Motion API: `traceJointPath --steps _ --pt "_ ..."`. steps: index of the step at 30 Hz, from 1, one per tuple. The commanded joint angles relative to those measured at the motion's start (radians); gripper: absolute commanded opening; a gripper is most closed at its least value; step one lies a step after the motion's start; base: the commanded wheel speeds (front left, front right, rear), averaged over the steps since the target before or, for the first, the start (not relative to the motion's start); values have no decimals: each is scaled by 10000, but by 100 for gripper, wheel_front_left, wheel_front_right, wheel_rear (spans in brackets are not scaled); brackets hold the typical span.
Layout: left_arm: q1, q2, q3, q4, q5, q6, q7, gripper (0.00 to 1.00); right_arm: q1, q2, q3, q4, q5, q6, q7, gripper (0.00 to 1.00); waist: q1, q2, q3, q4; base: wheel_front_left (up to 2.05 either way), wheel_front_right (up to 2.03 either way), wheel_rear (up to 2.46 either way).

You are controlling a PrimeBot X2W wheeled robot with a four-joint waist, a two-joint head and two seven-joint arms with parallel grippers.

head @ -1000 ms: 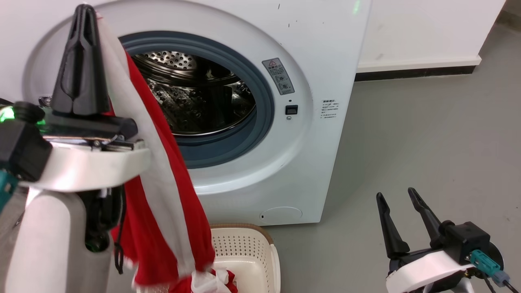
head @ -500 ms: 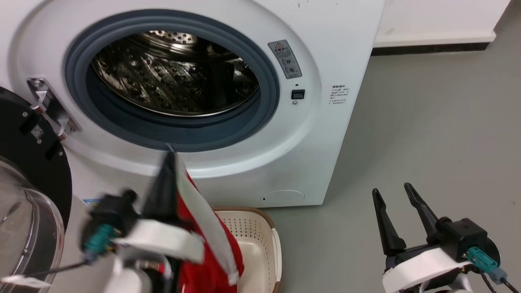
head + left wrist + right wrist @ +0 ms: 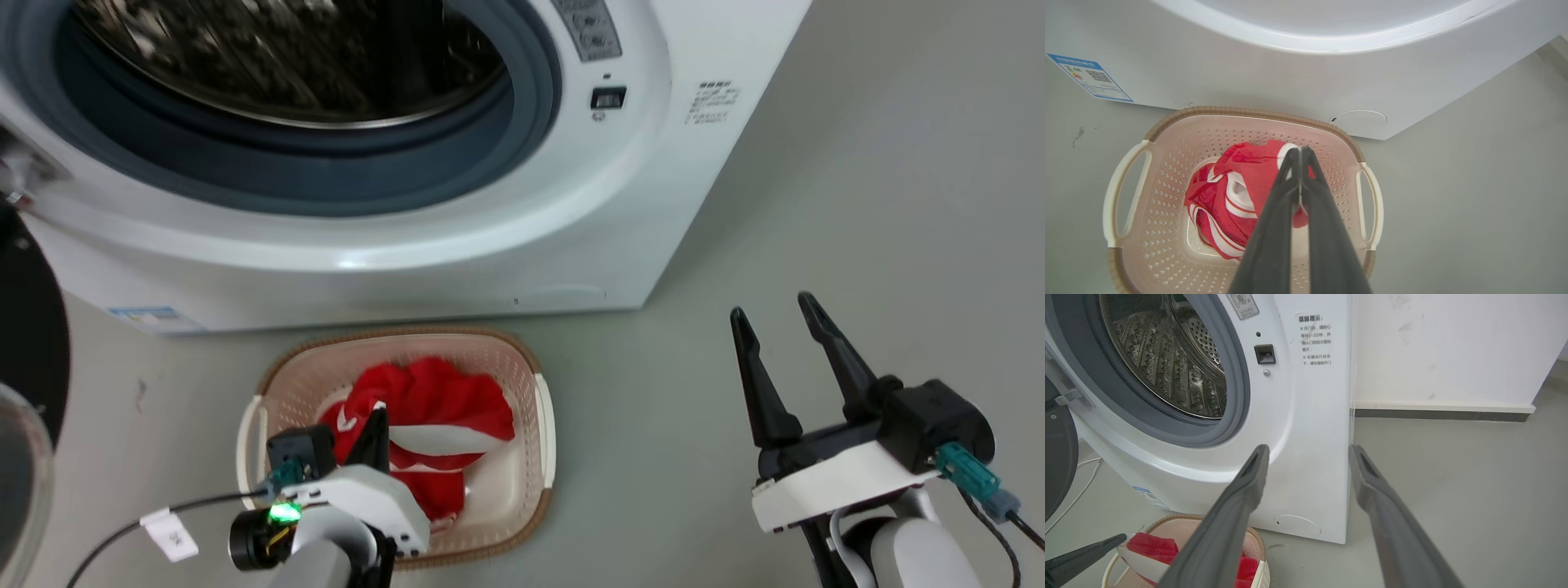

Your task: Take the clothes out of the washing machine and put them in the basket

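Clothes [image 3: 445, 392], red white-striped soft fabric, heaped inside cream perforated plastic basket [image 3: 408, 333]; fold pinched by left gripper [image 3: 1300, 150], over basket centre. Right gripper [image 3: 771, 304] held spread, well right of basket.

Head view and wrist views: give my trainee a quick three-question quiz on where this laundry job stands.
1. True or false: the red and white clothes lie inside the small cream perforated plastic basket.
2. Which tool has its fingers spread apart? A: left tool. B: right tool.
3. Fill in: the large white front-loading washing machine stands with its round grey-rimmed porthole ____ (open or closed).
Key: 1 true; 2 B; 3 open.
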Motion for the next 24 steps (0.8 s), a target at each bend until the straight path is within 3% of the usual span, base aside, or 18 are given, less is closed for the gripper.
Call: traceJointPath --steps 1,14,21,22,23,24 --pt "-791 -53 82 966 -52 -46 -151 0 -387 1 45 -68 -41 -3 -121 100 -1 0 1286 -265 0 0 0" --pt "-4006 176 459 4787 54 0 -322 0 -1611 3 403 -64 -41 -5 -444 100 -1 0 4464 -866 0 0 0" --pt "-4737 345 348 6016 148 51 -321 0 -2066 3 638 -9 79 -5 -948 100 -1 0 4986 -999 0 0 0" --pt "-4757 339 363 6119 115 47 -322 9 -2109 1 632 50 74 -5 -1002 100 -1 0 4924 -986 0 0 0" --pt "-4743 336 411 6191 39 -29 -321 36 -2137 1 634 111 45 -5 -1032 100 -1 0 4822 -966 0 0 0" --pt "-4699 321 469 6219 -22 -67 -322 100 -2139 3 629 201 13 -5 -1062 100 -1 0 4660 -938 0 0 0"
